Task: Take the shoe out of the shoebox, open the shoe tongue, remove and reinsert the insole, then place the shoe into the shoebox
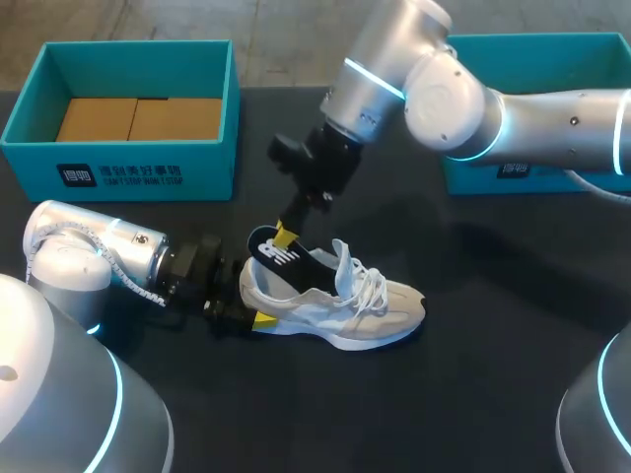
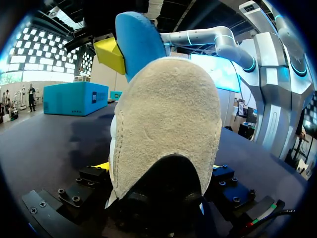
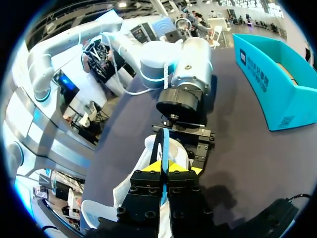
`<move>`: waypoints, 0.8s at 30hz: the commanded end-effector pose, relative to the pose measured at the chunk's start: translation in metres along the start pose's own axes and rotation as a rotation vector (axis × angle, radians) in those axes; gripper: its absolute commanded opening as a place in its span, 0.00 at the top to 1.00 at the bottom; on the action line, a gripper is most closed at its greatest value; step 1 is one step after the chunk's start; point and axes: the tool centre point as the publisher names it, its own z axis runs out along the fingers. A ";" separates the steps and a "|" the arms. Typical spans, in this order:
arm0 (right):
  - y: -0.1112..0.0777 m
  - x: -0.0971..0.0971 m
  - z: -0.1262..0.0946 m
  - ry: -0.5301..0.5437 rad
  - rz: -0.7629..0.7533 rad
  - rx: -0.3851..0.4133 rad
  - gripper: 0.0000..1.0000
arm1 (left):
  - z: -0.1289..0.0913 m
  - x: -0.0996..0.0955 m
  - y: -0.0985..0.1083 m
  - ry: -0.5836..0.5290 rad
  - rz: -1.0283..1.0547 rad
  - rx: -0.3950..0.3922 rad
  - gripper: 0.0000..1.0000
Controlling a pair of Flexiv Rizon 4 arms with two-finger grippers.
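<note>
Shoe (image 1: 345, 301) heel clamped in left claw (image 1: 254, 296), insole (image 1: 276, 256) pinched by right claw (image 1: 285, 236)

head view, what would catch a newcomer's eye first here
The pale shoe sits on its sole mid-table, its heel clamped by the left gripper. Above the heel, the right gripper pinches the black insole, which sticks up partly out of the shoe's opening. An open teal shoebox stands at the back left.
</note>
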 end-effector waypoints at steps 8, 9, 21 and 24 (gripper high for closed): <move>-0.003 -0.004 0.004 0.017 -0.006 -0.010 1.00 | -0.001 -0.001 0.004 -0.001 0.000 0.000 1.00; -0.003 -0.004 0.004 0.020 -0.004 -0.011 0.91 | -0.001 -0.001 0.004 -0.001 0.000 0.000 1.00; -0.013 -0.001 0.014 0.043 0.023 -0.037 0.82 | -0.001 -0.001 0.004 -0.001 0.000 0.000 1.00; -0.014 0.001 0.016 0.047 0.022 -0.048 0.83 | -0.001 -0.001 0.004 -0.001 0.000 0.000 1.00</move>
